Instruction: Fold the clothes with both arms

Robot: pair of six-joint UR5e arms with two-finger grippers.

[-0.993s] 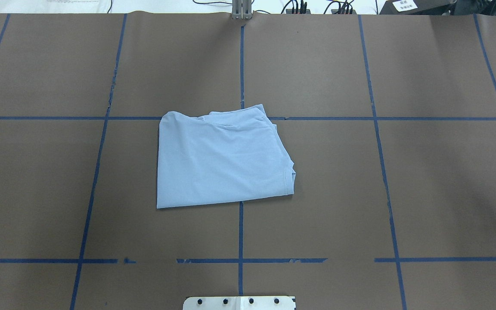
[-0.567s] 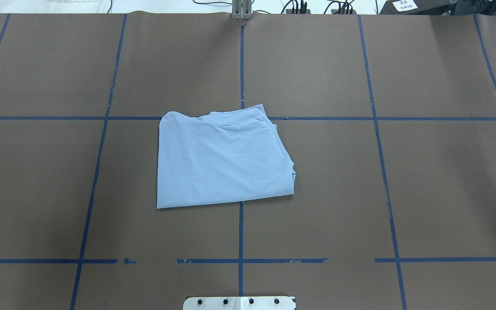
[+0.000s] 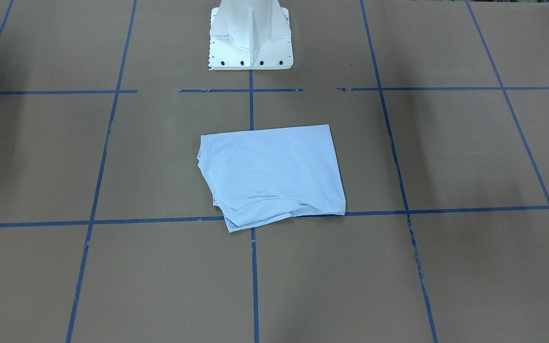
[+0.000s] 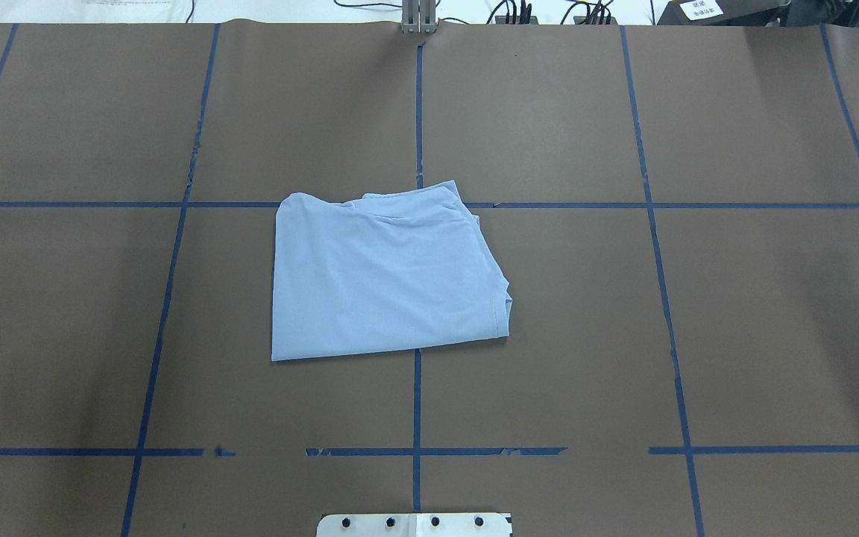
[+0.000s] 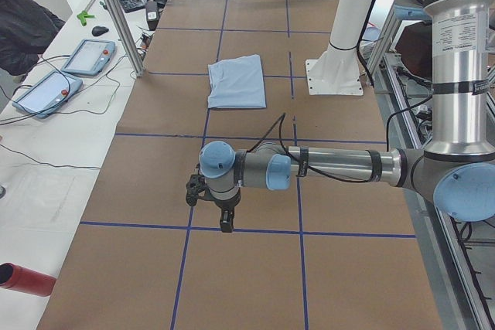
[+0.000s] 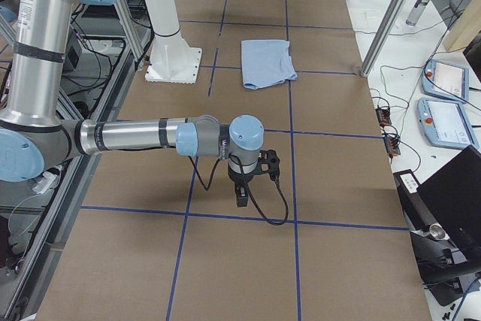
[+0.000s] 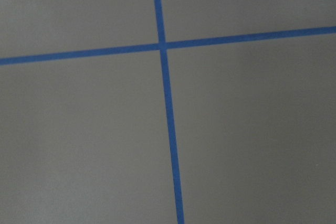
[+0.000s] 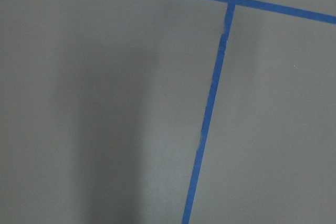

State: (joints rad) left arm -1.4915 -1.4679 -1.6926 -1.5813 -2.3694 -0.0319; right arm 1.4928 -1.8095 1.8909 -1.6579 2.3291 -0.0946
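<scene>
The light blue T-shirt (image 4: 385, 276) lies folded into a rough rectangle at the middle of the brown table; it also shows in the front-facing view (image 3: 272, 174), the left view (image 5: 237, 81) and the right view (image 6: 267, 63). Its print and label are hidden. My left gripper (image 5: 224, 222) hangs low over bare table far to the shirt's left. My right gripper (image 6: 240, 199) hangs over bare table far to its right. I cannot tell whether either is open or shut. Both wrist views show only table and blue tape lines.
The white pedestal base (image 3: 250, 33) stands at the robot's edge of the table. Side benches hold teach pendants (image 5: 89, 56) (image 6: 447, 80), cables, a red cylinder (image 5: 27, 278) and a laptop (image 6: 451, 186). A person (image 5: 23, 28) stands by the left bench.
A dark tip of the right gripper showed at the right edge of the overhead view one second ago and has moved out of it. The shirt has not moved.
</scene>
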